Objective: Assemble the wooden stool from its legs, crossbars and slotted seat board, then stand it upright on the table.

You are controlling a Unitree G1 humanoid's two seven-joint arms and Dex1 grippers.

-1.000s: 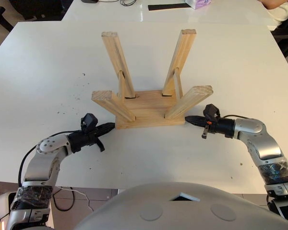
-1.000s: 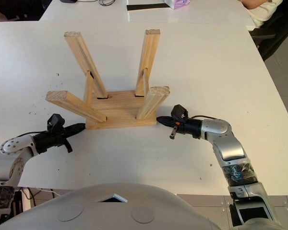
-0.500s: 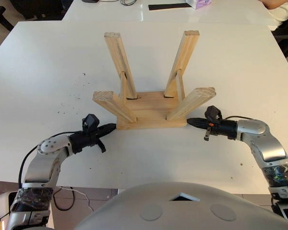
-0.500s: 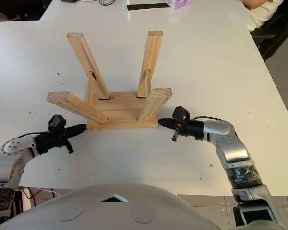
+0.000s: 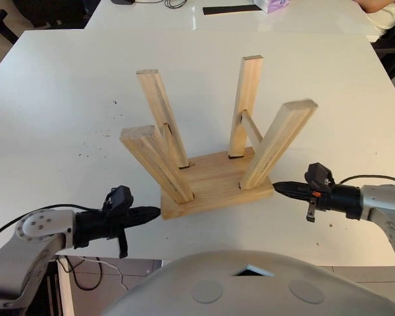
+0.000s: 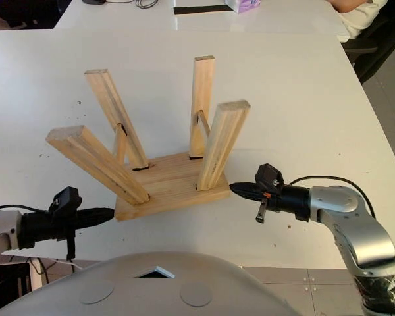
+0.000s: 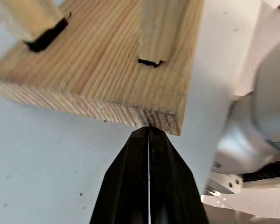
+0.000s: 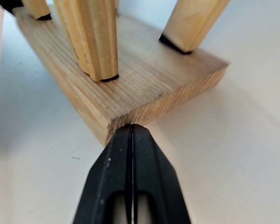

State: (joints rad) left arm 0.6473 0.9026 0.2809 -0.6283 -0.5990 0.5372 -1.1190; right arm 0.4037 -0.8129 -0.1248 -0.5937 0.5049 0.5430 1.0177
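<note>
Left gripper (image 5: 153,212) and right gripper (image 5: 280,188) were both closed and empty, tips pressed against opposite ends of the seat board (image 5: 214,187). Stool (image 5: 217,148) was held inverted between them, just above the table (image 5: 66,85) front, legs (image 5: 159,112) up. Assembly judged complete; turning it upright requires steady two-sided pressure.
</note>
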